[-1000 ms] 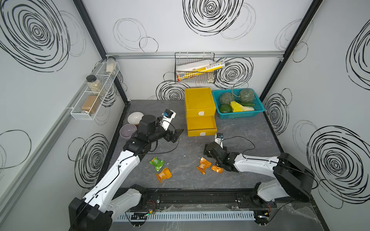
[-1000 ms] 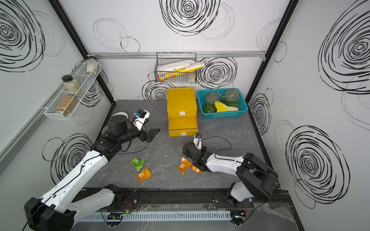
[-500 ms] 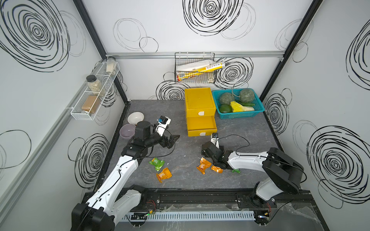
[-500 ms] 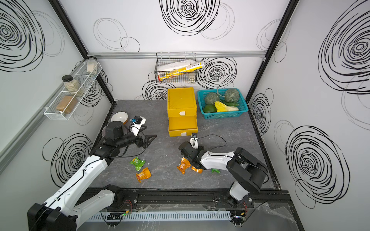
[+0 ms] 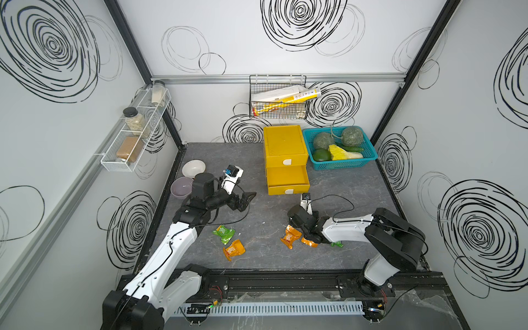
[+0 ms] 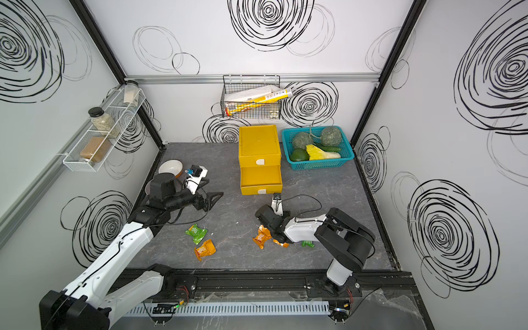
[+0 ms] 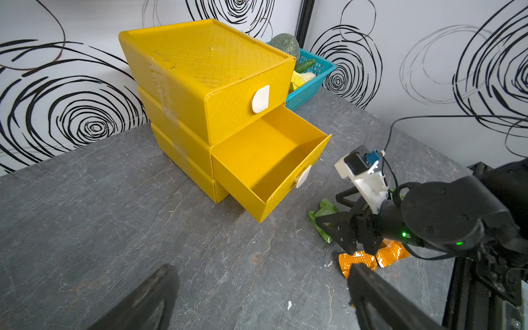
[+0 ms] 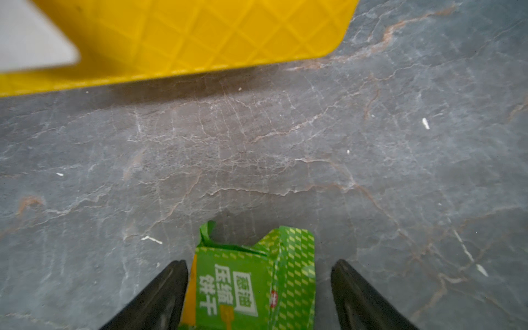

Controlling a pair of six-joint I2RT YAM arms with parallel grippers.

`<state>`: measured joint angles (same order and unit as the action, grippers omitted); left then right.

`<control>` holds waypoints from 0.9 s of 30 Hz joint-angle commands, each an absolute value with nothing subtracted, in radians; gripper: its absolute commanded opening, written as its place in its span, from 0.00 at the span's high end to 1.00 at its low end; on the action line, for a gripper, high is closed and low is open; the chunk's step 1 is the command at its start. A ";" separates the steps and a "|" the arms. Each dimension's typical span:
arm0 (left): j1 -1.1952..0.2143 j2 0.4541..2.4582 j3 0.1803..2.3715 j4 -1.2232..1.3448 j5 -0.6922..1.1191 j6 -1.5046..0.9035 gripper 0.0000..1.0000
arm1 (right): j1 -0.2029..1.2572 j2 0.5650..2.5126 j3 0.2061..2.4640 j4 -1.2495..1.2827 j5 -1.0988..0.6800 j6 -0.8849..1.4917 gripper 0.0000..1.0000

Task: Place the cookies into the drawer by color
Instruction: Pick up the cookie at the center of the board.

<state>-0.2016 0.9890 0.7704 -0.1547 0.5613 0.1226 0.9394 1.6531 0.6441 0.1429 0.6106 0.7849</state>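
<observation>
Since a second ago we have eased our left gripper (image 5: 248,200), spread wide and empty, back from the yellow drawer (image 5: 285,148) at the surface's rear edge, leaving its middle compartment (image 7: 271,154) clear to receive, while our right gripper (image 8: 260,264), jaws apart, straddles a green cookie packet (image 8: 243,288) lying between drawer and front edge.

The left arm (image 5: 174,243) and right arm (image 5: 348,228) are wearing white shells on the long links and black housings at the joints. Black cables (image 7: 457,116) are looping to white camera mounts (image 7: 368,183), one carrying a blue plug (image 7: 371,157). Green lights (image 7: 404,235) are glowing on the right wrist. The left gripper (image 7: 263,267) and right gripper (image 8: 260,261) are showing black wedge-shaped fingers.
</observation>
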 commanded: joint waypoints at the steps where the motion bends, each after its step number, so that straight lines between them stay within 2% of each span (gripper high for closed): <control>1: -0.194 0.980 0.778 -0.121 0.567 0.126 0.01 | 0.946 1.682 0.632 0.152 0.631 0.793 0.19; 14: -0.191 0.963 0.763 -0.114 0.575 0.128 0.01 | 0.946 1.689 0.576 0.202 0.599 0.772 0.46; 19: -0.188 0.954 0.752 -0.097 0.581 0.128 0.01 | 0.946 1.634 0.545 0.239 0.584 0.752 0.64; 27: -0.182 0.952 0.753 -0.101 0.583 0.128 0.01 | 0.946 1.537 0.516 0.215 0.596 0.746 0.69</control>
<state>-0.1932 0.9695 0.7609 -0.1543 0.5617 0.1234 0.9394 1.5818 0.5388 0.2287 0.5903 0.7544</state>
